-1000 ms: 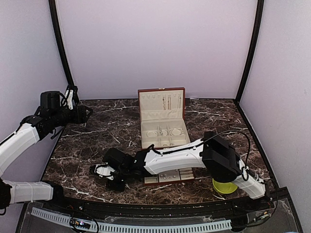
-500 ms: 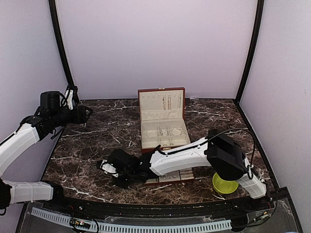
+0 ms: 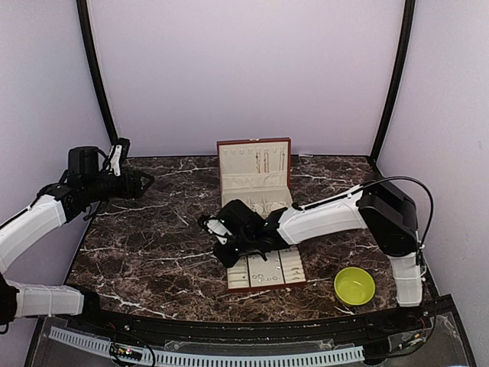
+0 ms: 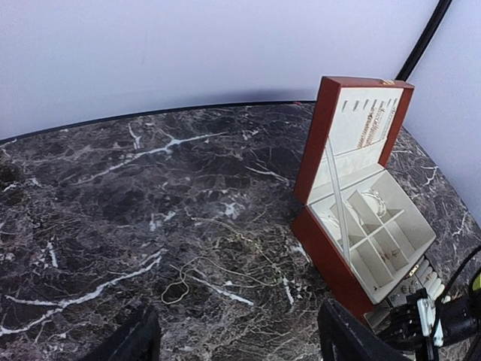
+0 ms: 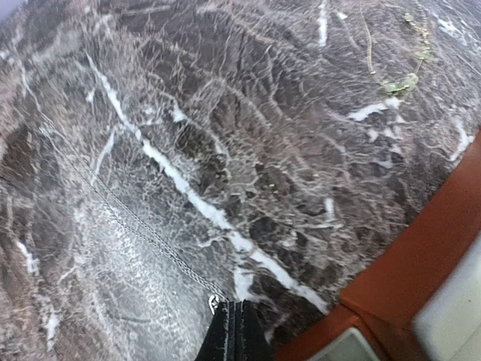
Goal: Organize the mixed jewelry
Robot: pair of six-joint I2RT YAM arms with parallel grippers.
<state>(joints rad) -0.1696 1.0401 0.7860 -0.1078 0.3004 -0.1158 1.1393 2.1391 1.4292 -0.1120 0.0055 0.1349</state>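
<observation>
Marble-patterned table (image 3: 153, 252) fills most of the right wrist view, blurred and hard to read. The right gripper (image 5: 234, 331) is cut off by the bottom edge, so only the black tips show. They are pressed fully together on the end of a thin silver chain (image 5: 128, 218), which runs in a straight line away across the stone. The open box (image 3: 254, 180) shows there only as a red-brown corner, just beside the tips.

From above, the right arm reaches across and hides the middle of the box, and the chain is too fine to see. Specks in the flat tray (image 3: 265, 271) nearer the arm bases are too small to identify. A green bowl (image 3: 354, 285) sits apart near the right edge.

The left gripper (image 4: 240, 335) hangs over the far left corner with its jaws spread wide and nothing between them. A small chain loop (image 4: 176, 289) lies on bare stone below it, with open table all round, left of the box.
</observation>
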